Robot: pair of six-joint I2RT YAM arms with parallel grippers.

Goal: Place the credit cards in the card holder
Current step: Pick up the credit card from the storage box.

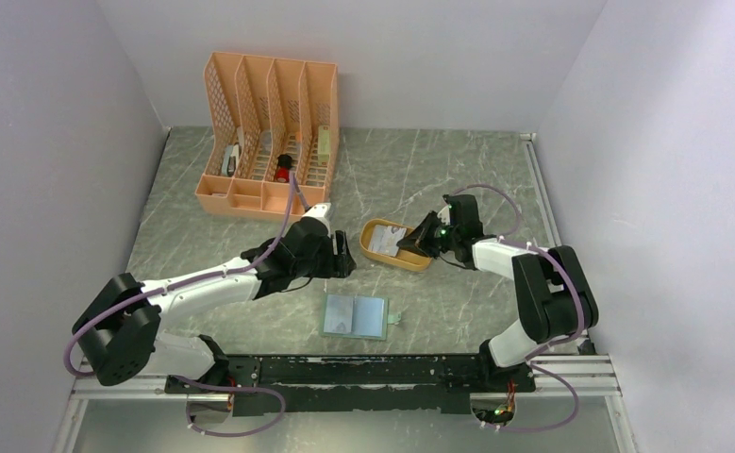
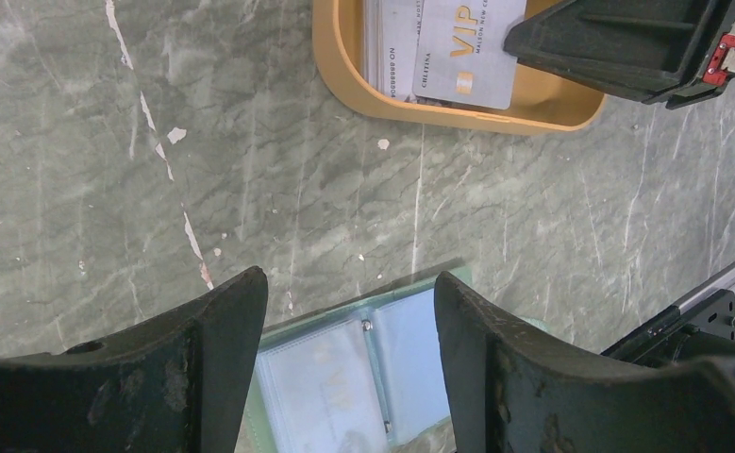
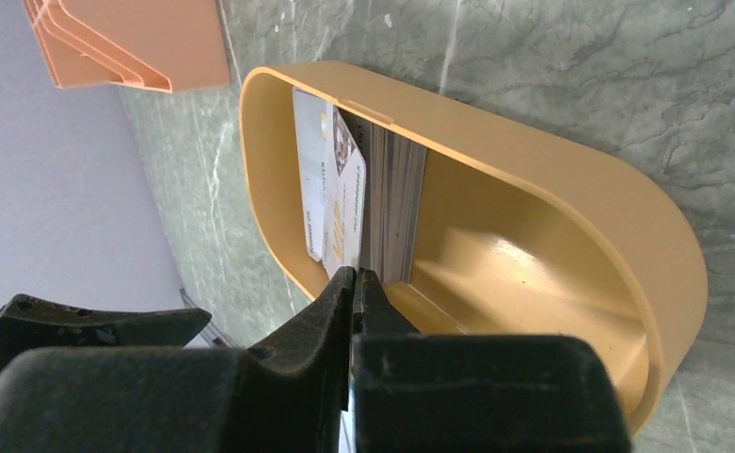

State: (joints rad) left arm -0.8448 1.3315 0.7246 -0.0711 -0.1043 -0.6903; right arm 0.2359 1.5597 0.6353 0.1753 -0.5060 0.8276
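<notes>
The credit cards (image 1: 383, 238) lie stacked in a mustard oval tray (image 1: 379, 254). My right gripper (image 3: 356, 274) reaches into the tray and is shut on the near edge of the top credit card (image 3: 333, 193), pale with gold lettering, lifted off the stack (image 3: 396, 203). The card holder (image 1: 354, 316) lies open on the table nearer the arm bases, its clear sleeves (image 2: 344, 377) facing up. My left gripper (image 2: 349, 288) hangs open over the table between tray and card holder, with nothing between its fingers. In the left wrist view the held card (image 2: 467, 52) shows under the right gripper (image 2: 533, 40).
A peach lattice desk organizer (image 1: 269, 132) with small items stands at the back left. The tray's rim (image 3: 552, 165) surrounds the right fingers. A black rail (image 1: 363, 370) runs along the near table edge.
</notes>
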